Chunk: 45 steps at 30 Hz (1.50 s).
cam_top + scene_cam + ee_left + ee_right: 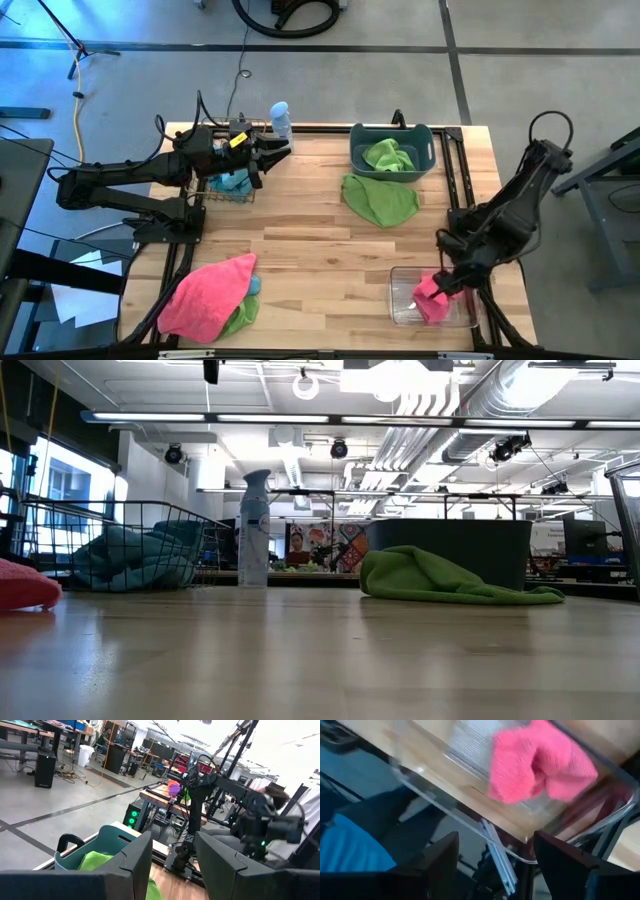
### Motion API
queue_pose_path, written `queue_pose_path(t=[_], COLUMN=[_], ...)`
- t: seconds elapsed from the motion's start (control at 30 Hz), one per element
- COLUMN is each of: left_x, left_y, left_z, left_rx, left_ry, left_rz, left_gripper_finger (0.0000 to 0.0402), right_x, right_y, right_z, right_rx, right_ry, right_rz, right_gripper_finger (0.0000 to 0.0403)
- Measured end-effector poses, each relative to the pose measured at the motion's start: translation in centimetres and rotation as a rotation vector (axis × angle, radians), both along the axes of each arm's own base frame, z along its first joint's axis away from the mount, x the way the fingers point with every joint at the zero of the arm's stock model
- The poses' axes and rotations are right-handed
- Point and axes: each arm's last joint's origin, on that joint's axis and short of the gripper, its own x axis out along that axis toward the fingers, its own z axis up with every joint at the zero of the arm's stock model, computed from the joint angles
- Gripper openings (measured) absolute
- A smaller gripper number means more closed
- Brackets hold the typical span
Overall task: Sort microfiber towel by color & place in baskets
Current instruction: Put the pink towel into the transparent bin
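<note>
My right gripper (452, 277) (496, 854) hovers open over the clear bin (405, 305) at the table's near right. A pink towel (432, 298) (535, 762) lies bunched inside the bin, apart from the fingers. My left gripper (268, 155) (172, 852) is open and empty above the black wire basket (228, 190), which holds a light blue towel (135, 557). The slate-blue tub (425, 150) holds a lime green towel (388, 153). Another green towel (380, 200) (440, 577) lies on the table before the tub. A pink towel (208, 295) lies on green and blue cloths at the near left.
A pale blue spray bottle (280, 118) (254, 525) stands at the far edge beside the wire basket. Bare wood (310, 255) runs across the table's middle, between the near-left pile and the clear bin.
</note>
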Motion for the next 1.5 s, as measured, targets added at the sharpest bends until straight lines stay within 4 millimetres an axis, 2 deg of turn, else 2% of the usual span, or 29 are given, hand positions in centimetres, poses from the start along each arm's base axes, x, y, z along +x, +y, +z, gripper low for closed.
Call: queue_pose_path(t=[0.1, 0.2, 0.3, 0.47, 0.6, 0.77, 1.03, 1.3, 1.5], left_x=[0.0, 0.0, 0.0, -0.1, -0.2, -0.4, -0.9, -1.4, -1.3], left_y=[0.0, -0.2, -0.6, -1.4, -2.1, -2.9, -3.9, -5.2, -6.1], left_z=[0.0, 0.3, 0.5, 0.7, 1.3, 2.6, 3.9, 4.6, 4.3], left_rx=[0.0, 0.004, 0.007, 0.0, 0.005, 0.058, 0.078, 0.115, 0.079], left_ry=[-0.004, -0.032, -0.056, -0.071, -0.125, -0.259, -0.394, -0.472, -0.425], left_rz=[-0.001, -0.01, -0.034, -0.071, -0.103, -0.133, -0.165, -0.199, -0.134], left_gripper_finger=[0.0139, 0.0139, 0.0139, 0.0139, 0.0139, 0.0139, 0.0139, 0.0139, 0.0139], right_x=[0.1, 0.6, 1.4, 3.3, 5.7, 9.0, 10.5, 11.2, 11.3], right_y=[-0.6, -1.1, -1.8, -4.0, -6.1, -9.1, -14.1, -15.3, -15.2], right_z=[1.8, 2.5, 2.4, 1.0, 0.7, 2.0, 3.0, 4.0, 4.1], right_rx=[-0.084, -0.2, -0.304, -0.465, -0.548, -0.659, -0.759, -0.785, -0.794], right_ry=[-0.118, -0.269, -0.36, -0.396, -0.48, -0.683, -0.749, -0.867, -0.88], right_rz=[-0.049, -0.153, -0.245, -0.321, -0.288, -0.176, -0.116, -0.065, -0.056], right_gripper_finger=[0.0252, 0.0252, 0.0252, 0.0252, 0.0252, 0.0252, 0.0252, 0.0252, 0.0252])
